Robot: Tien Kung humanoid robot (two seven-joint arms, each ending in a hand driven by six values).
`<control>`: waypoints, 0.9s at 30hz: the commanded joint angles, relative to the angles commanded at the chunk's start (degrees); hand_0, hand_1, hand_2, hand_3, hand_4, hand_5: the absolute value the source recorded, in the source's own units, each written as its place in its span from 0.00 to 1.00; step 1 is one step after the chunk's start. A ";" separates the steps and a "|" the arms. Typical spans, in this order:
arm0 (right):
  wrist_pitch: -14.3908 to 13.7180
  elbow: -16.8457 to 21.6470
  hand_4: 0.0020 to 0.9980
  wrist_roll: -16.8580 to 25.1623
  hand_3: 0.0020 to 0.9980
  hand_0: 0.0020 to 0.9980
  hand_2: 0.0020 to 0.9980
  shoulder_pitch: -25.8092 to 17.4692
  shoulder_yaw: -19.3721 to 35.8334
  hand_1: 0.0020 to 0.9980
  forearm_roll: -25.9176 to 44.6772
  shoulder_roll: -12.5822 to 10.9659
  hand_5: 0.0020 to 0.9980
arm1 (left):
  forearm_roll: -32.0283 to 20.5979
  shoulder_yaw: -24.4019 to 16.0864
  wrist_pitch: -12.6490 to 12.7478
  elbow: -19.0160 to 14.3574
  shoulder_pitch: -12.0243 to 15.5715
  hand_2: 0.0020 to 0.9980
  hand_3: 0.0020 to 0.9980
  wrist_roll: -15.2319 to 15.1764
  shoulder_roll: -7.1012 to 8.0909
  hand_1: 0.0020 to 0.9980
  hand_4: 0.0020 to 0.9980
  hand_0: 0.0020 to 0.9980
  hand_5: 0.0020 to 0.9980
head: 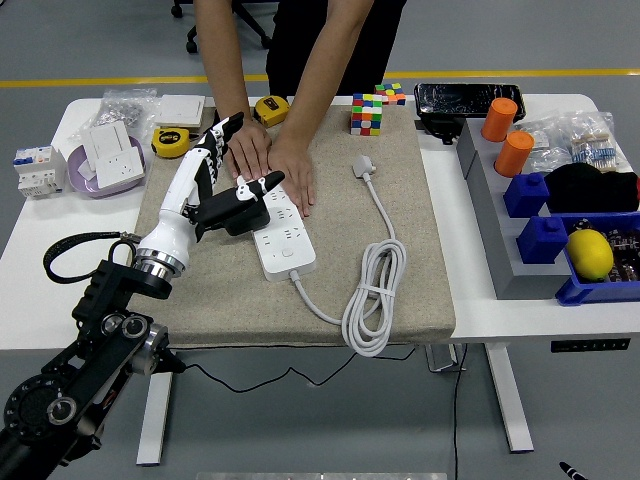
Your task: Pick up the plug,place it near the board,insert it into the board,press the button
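A white power strip (287, 238) lies on the beige mat (400, 215). Its white cord (374, 291) coils to the right and ends in a white plug (363, 166). My left hand (236, 178) hovers at the strip's left edge. A black plug (232, 208) sits in the strip under the thumb (266, 183), while the other fingers (214, 142) stretch toward the far side. A person at the far side presses both hands flat on the strip's far end, one hand (248, 150) beside my fingers, the other hand (297, 180) just right of my thumb.
A colour cube (367, 113) stands at the mat's far edge. Two yellow tape measures (170, 142) and a purple bowl (93, 183) with socket plates lie far left. Grey and blue bins (530, 235) with orange cylinders (514, 153) and a lemon (590, 253) stand at the right.
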 joint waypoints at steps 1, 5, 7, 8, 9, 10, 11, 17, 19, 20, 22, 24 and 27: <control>0.01 0.00 1.00 -0.01 0.80 0.86 0.78 0.04 -0.04 0.81 0.01 -0.02 0.84 | 2.01 0.56 -0.05 0.20 -0.41 0.93 0.97 1.47 0.40 0.96 1.00 0.91 0.32; -0.01 0.00 1.00 -0.04 0.80 0.86 0.78 0.10 -0.11 0.81 0.03 -0.05 0.84 | 11.70 3.30 -0.26 1.08 -2.24 0.45 0.98 7.03 1.83 0.52 0.79 0.42 0.06; 0.01 0.00 1.00 -0.09 0.80 0.86 0.78 0.05 -0.05 0.81 -0.08 -0.04 0.84 | 16.54 4.80 -0.46 1.43 -3.11 0.45 0.98 9.25 2.30 0.52 0.79 0.42 0.06; 0.02 0.00 1.00 -0.10 0.80 0.86 0.78 0.02 -0.07 0.81 -0.09 -0.05 0.84 | 18.77 5.44 -0.70 1.51 -3.43 0.45 0.98 10.11 2.46 0.52 0.79 0.42 0.06; 0.03 0.00 1.00 -0.11 0.80 0.86 0.78 -0.02 -0.08 0.81 -0.11 -0.05 0.84 | 21.38 6.21 -1.13 1.58 -3.80 0.15 0.86 10.97 2.64 0.15 0.56 0.17 0.00; 0.03 0.00 1.00 -0.15 0.80 0.86 0.78 -0.07 -0.02 0.81 -0.20 -0.05 0.84 | 23.61 7.12 -1.74 1.67 -4.25 0.15 0.86 11.70 2.86 0.15 0.56 0.17 0.00; 0.05 0.00 1.00 -0.18 0.80 0.86 0.78 -0.13 0.01 0.81 -0.28 -0.05 0.84 | 26.22 8.40 -2.71 1.75 -4.79 0.15 0.86 12.59 3.12 0.15 0.56 0.17 0.00; 0.03 0.00 1.00 -0.20 0.80 0.86 0.78 -0.06 -0.20 0.81 -0.19 -0.15 0.84 | 31.97 14.88 -5.09 1.64 -6.49 0.14 0.87 14.40 3.95 0.07 0.61 0.14 0.00; 0.04 0.00 1.00 -0.18 0.80 0.86 0.78 0.02 -0.21 0.81 -0.20 -0.18 0.84 | 31.30 16.50 -5.44 1.85 -6.83 0.14 0.87 14.67 3.81 0.07 0.61 0.14 0.00; 0.05 0.00 1.00 -0.20 0.80 0.86 0.78 0.05 -0.20 0.81 -0.23 -0.17 0.84 | 31.32 17.00 -5.80 2.24 -6.99 0.14 0.87 15.08 3.67 0.07 0.61 0.14 0.00; 0.06 0.00 1.00 -0.15 0.80 0.86 0.78 0.09 -0.35 0.81 -0.11 -0.14 0.84 | 32.51 17.47 -7.27 3.81 -7.36 0.15 0.87 16.58 3.37 0.06 0.60 0.13 0.00; 0.06 0.00 1.00 -0.14 0.80 0.86 0.78 0.16 -0.41 0.81 -0.06 -0.13 0.84 | 33.54 17.54 -8.43 4.89 -7.48 0.15 0.87 17.60 3.34 0.06 0.60 0.13 0.00; 0.04 0.00 1.00 -0.12 0.80 0.86 0.78 0.17 -0.44 0.81 0.06 -0.19 0.84 | 35.13 17.78 -9.07 5.92 -7.61 0.15 0.88 18.42 3.64 0.06 0.59 0.13 0.00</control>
